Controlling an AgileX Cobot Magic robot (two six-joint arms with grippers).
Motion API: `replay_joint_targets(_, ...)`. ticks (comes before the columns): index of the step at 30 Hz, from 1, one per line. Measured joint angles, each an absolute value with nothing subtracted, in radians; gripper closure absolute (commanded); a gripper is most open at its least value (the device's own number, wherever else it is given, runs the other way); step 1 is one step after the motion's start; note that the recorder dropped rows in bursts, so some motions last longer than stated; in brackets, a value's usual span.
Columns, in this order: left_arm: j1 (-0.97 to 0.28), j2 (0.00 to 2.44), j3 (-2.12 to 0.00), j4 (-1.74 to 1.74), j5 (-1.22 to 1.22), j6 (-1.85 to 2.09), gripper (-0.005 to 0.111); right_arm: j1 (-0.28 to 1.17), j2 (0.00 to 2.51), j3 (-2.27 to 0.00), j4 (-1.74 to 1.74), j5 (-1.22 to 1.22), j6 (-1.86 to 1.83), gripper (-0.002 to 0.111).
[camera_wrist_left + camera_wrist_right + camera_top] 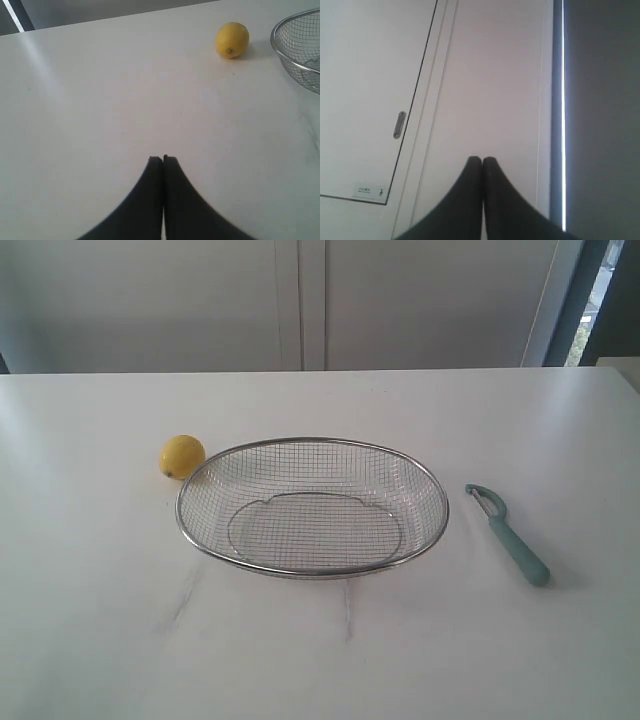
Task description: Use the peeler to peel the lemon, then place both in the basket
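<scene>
A small yellow lemon [182,456] rests on the white table just left of the wire-mesh basket [197,532], which holds nothing. To the basket's right lies the teal-handled peeler [510,538], metal head pointing away. Neither arm shows in the exterior view. In the left wrist view my left gripper [163,159] is shut and holds nothing, well short of the lemon [232,40] and the basket rim [289,61]. My right gripper [482,160] is shut too, holding nothing; its camera faces a wall and door, with no task object in that view.
The white table [90,620] stretches wide around the basket, its far edge [320,371] meeting a pale wall. A door with a handle [399,125] and a bright window strip [563,100] appear in the right wrist view.
</scene>
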State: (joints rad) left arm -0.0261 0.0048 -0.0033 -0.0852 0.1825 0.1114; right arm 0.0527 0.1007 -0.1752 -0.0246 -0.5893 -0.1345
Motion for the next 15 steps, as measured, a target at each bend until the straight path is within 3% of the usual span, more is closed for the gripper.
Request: replay_joint_targets(15, -0.026, 0.005, -0.003, -0.085, 0.182, 0.111, 0.107, 0.053, 0.549, -0.425, -0.019, -0.844, -0.148, 0.108)
